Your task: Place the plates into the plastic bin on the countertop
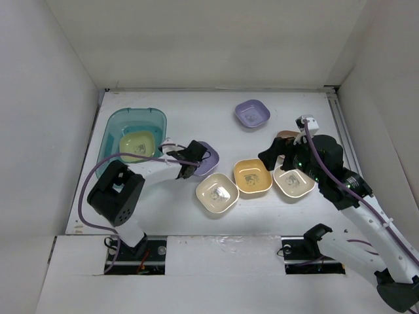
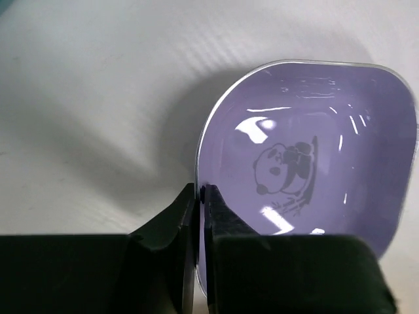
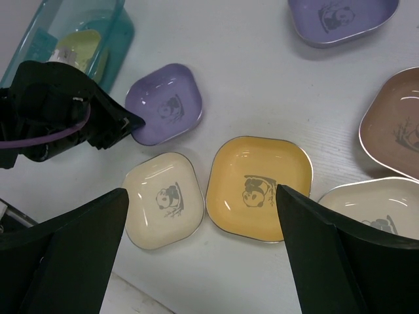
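Left arm (image 1: 149, 171) stretching low toward the right, left gripper (image 2: 201, 196) pinching its 2 fingers tight on a purple plate (image 2: 308, 150) rim, right arm (image 1: 340, 184) hovering raised, right gripper (image 3: 201, 191) gaping wide, gripping nothing

The white countertop (image 1: 196, 124) is carrying a teal bin (image 1: 134, 118), sitting near the left gripper (image 2: 201, 196). A purple plate (image 1: 208, 159) is lying at that gripper's fingertips. A cream plate (image 1: 217, 193), an orange plate (image 1: 253, 176) and a second cream plate (image 1: 294, 182) are lying in a row below the right gripper (image 3: 201, 196). A brown plate (image 3: 399, 124) is sitting beside it, and a second purple plate (image 1: 253, 114) beyond.
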